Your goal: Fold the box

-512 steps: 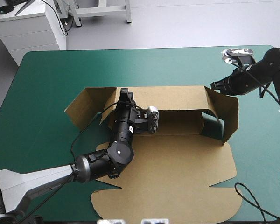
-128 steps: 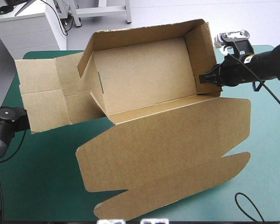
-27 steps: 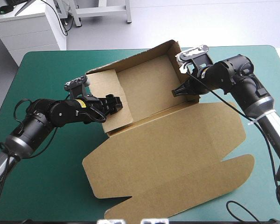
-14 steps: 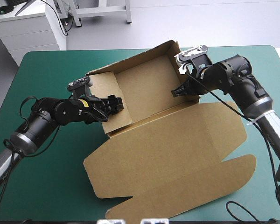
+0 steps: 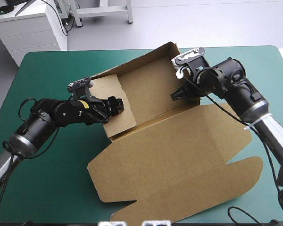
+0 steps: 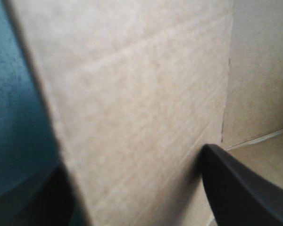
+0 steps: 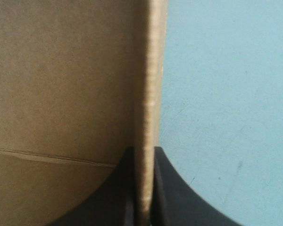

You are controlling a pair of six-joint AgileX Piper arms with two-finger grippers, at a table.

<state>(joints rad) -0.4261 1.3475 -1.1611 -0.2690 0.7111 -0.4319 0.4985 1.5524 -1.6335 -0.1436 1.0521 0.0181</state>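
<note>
Surface: the table's teal-green cover (image 5: 42, 188) shows bare along the left side, the near left and the far right corner; in the right wrist view it lies just past the box wall (image 7: 226, 94).
Room: beyond the table's far edge a pale floor (image 5: 203, 21) and, at the far left, a white drawer cabinet (image 5: 33, 23).
Box: the brown box (image 5: 179, 155) sits about mid-table, turned at an angle. Its tray end points far and left with the walls raised; the wide lid panel lies flat toward the near right.
Left gripper: the left gripper (image 5: 117, 105) is at the tray's left wall. Its black fingers (image 6: 240, 188) stand wide apart, one on each side of that wall (image 6: 132, 94), not pinching it.
Right gripper: the right gripper (image 5: 175, 95) is at the tray's right wall. Its fingers are all but closed, with the board's edge (image 7: 148, 94) clamped between them.
Arms: the left arm reaches in from the near left, the right arm from the near right.
</note>
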